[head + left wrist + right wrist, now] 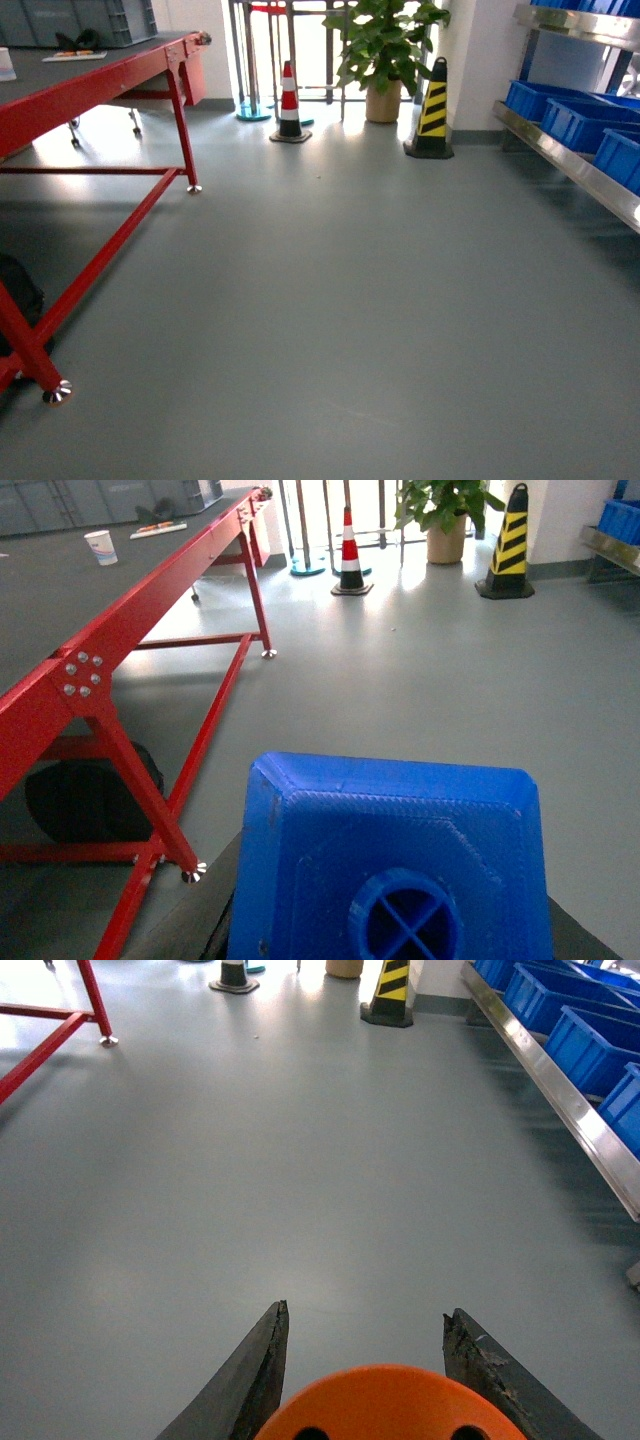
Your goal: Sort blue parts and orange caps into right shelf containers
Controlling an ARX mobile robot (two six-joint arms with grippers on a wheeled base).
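Flanking a smooth orange cap [385, 1405], two rough dark gripper [375, 1380] fingers.

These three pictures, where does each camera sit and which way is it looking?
Head: high on the robot, looking forward and down across the grey floor; none of the robot shows.
Left wrist: on the left arm, looking forward over the blue part in the left hand; the fingers are hidden.
Right wrist: on the right arm, looking past the right hand shut on the orange cap.
All three share the yellow-black cone, the shelf and the red table.
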